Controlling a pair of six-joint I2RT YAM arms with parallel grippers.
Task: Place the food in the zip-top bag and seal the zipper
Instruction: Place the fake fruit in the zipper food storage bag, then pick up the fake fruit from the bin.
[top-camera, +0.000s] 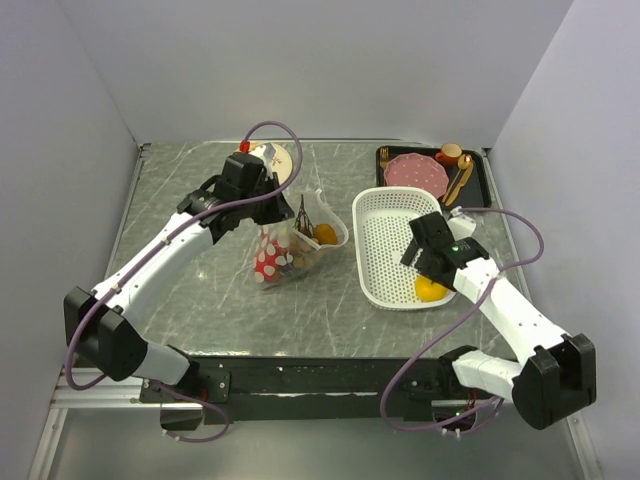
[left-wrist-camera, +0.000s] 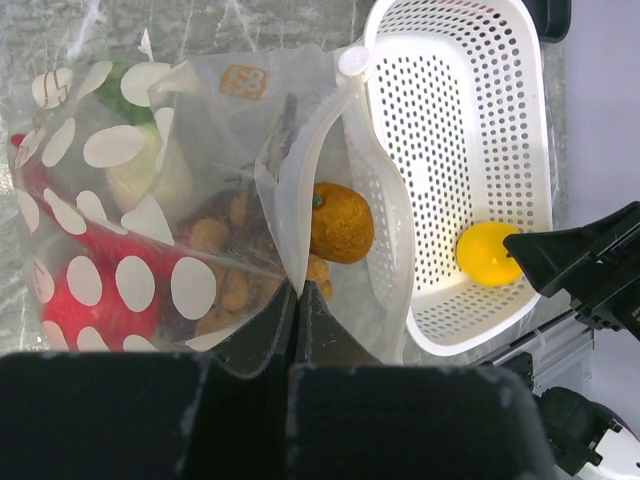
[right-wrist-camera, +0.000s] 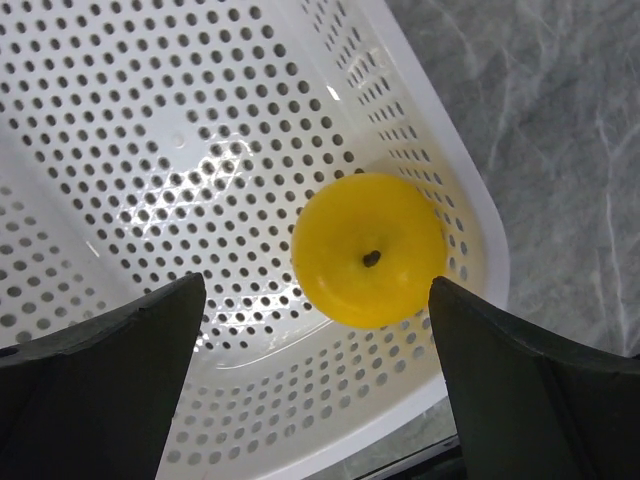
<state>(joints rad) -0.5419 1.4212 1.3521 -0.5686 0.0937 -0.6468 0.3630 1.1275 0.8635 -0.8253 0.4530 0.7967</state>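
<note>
The clear dotted zip-top bag (top-camera: 285, 250) stands open at mid-table, its white zipper strip (left-wrist-camera: 385, 215) curving along the mouth. Inside it are an orange-brown fruit (left-wrist-camera: 340, 222), brown nuts (left-wrist-camera: 225, 262), a red piece (left-wrist-camera: 90, 305) and a white-and-green vegetable (left-wrist-camera: 140, 165). My left gripper (left-wrist-camera: 297, 292) is shut on the bag's mouth edge and holds it up; it also shows in the top view (top-camera: 290, 212). A yellow round fruit (right-wrist-camera: 368, 250) lies in the near corner of the white basket (top-camera: 385, 225). My right gripper (right-wrist-camera: 315, 385) hangs open just above the fruit, one finger on each side, not touching it.
A black tray (top-camera: 480, 190) with a pink plate (top-camera: 417, 170) and utensils sits at the back right, behind the basket. A round cream object (top-camera: 275, 160) lies at the back behind the left gripper. The basket holds nothing else.
</note>
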